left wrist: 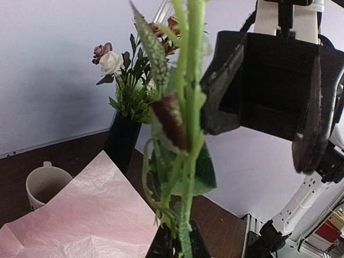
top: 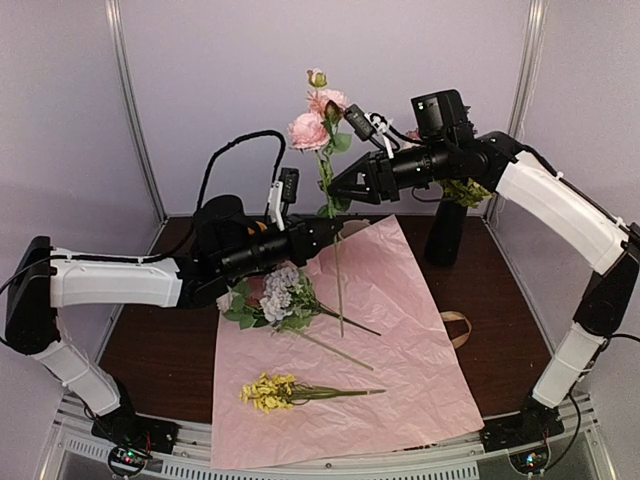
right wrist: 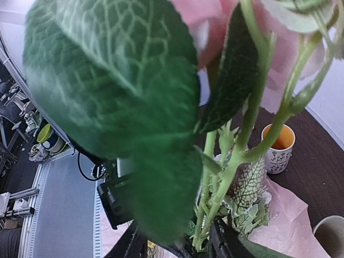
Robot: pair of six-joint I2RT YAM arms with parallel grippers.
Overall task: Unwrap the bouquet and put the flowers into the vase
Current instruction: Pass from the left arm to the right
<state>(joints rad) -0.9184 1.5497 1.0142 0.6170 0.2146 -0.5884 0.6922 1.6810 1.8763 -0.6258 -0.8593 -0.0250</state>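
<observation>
The paper [top: 400,330] lies open; some flowers [top: 465,190] stand in the vase [top: 445,235]. My left pincer [top: 328,226] clamps the pink rose [top: 308,131] upright, and my right pincer [top: 339,192] sits open around its stem. I've a lilac sprig [top: 282,290], a leafy pinkish sprig and a yellow sprig [top: 268,392] left.

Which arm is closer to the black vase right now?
Right. The right arm passes right by the vase; the left arm lies well to its left, across the pink paper.

Leafy pink flowers [right wrist: 161,107] close up, orange-lined mug [right wrist: 280,150] beyond.
</observation>
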